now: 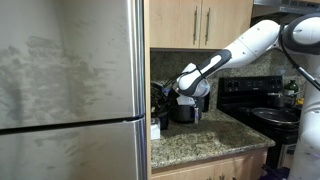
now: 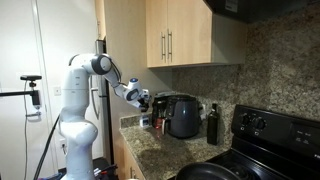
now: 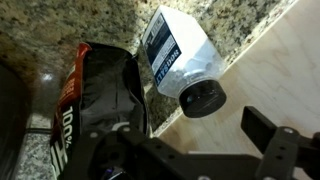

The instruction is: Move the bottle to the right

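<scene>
A white bottle [image 3: 178, 58] with a black cap and a dark label stands on the granite counter near its edge. In the wrist view it is seen from above. It shows as a small white shape in an exterior view [image 1: 156, 128]. My gripper [image 3: 192, 140] hovers above it, open and empty, with the cap between and beyond the fingers. The gripper shows in both exterior views [image 1: 172, 95] [image 2: 146, 100], above the counter's end. A dark bag with red lettering [image 3: 100, 90] lies right beside the bottle.
A black round appliance [image 2: 183, 115] [image 1: 185, 110] stands behind the gripper. A dark glass bottle [image 2: 212, 125] stands by the black stove [image 2: 270, 135]. A steel fridge [image 1: 70, 90] flanks the counter [image 1: 215, 140]. Wooden cabinets [image 2: 180, 35] hang overhead.
</scene>
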